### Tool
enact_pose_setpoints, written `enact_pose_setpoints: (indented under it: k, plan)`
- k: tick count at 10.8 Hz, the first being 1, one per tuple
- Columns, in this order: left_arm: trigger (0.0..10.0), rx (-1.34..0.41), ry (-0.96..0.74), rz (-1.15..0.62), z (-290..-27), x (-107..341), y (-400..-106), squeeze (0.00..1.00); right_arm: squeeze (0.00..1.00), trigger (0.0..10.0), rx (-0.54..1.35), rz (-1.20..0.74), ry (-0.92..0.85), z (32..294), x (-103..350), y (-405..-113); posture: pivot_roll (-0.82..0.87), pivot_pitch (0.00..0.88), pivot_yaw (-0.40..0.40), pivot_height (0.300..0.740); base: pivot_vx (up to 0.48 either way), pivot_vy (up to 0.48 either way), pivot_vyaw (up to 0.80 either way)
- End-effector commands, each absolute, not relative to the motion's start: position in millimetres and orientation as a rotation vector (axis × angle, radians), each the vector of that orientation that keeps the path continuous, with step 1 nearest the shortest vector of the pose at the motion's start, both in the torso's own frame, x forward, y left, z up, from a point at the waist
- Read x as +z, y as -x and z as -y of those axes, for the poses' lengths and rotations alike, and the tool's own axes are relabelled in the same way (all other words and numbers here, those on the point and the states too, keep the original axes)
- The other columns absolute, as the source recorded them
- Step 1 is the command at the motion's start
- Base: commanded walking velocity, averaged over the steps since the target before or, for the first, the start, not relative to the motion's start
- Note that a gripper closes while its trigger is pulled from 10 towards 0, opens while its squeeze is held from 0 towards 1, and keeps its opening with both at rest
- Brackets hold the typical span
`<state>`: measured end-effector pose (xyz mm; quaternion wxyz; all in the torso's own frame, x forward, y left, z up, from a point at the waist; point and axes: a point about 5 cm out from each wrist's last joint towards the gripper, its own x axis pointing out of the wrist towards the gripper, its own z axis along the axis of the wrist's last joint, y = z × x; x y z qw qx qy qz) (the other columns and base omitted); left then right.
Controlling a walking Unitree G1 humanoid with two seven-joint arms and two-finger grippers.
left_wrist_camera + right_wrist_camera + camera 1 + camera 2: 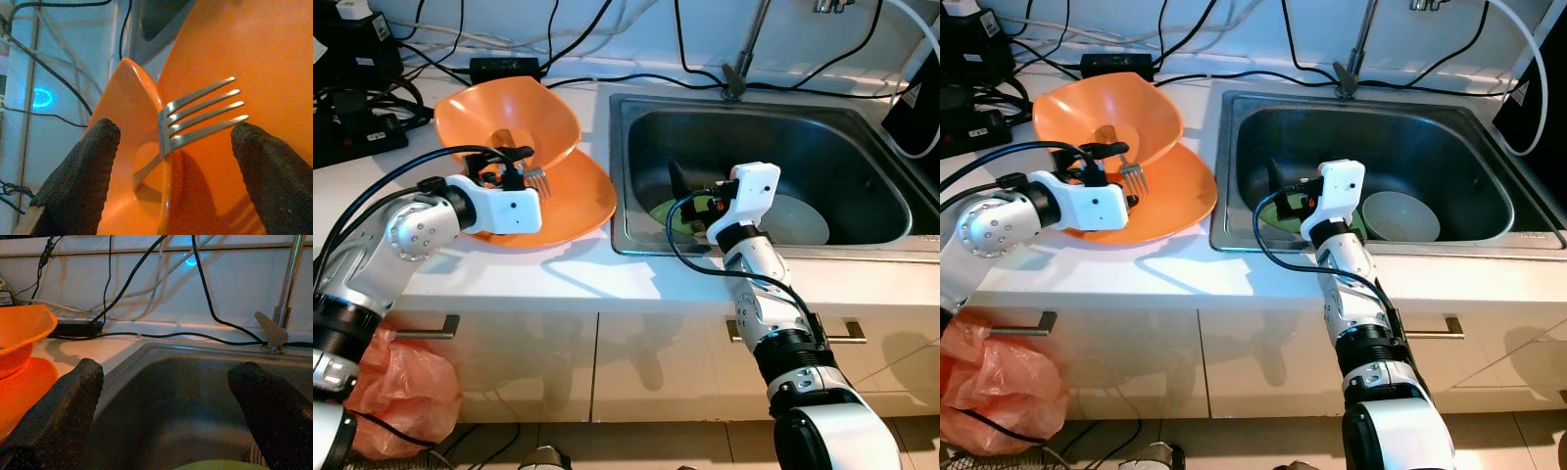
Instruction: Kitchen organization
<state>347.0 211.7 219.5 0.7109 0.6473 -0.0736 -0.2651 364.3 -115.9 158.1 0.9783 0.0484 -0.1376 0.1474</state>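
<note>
The left pincer [514,168] hangs spread at the fork [198,117], whose tines stick out over the rim of the orange bowl [548,113] stacked on an orange plate [582,196] at ten o'clock on the table [558,269]. Stiff, light, slick steel; I'd pinch the neck. Farther right, the right pincer [171,396] gapes empty over the sink [862,127].

Glossy orange plastic bowl [509,117], shiny metal fork [200,115], brushed steel sink [862,166], smooth white countertop [558,279]
</note>
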Motion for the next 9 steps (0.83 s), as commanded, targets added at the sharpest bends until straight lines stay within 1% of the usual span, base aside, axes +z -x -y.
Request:
enact_pose_setpoints:
  k: [1,5,7,9]
  plan:
    - [10.0,-0.614,-1.461,0.183,-205,218,-348,0.0,0.0,10.0,0.28,0.298,-0.093,121,161,-365,0.08,0.025,-0.041,0.74,0.0,0.0,0.0]
    - [10.0,-0.608,-1.502,0.23,-196,214,-355,0.0,0.0,10.0,0.28,0.293,-0.092,121,159,-364,0.07,0.02,-0.04,0.74,0.0,0.0,0.0]
    - [10.0,-0.566,-1.577,0.276,-192,214,-361,0.0,0.0,10.0,0.281,0.295,-0.09,122,160,-364,0.07,0.019,-0.042,0.74,0.0,0.0,0.0]
    - [10.0,-0.548,-1.594,0.288,-190,214,-363,0.0,0.0,10.0,0.28,0.295,-0.091,121,160,-364,0.07,0.02,-0.041,0.74,0.0,0.0,0.0]
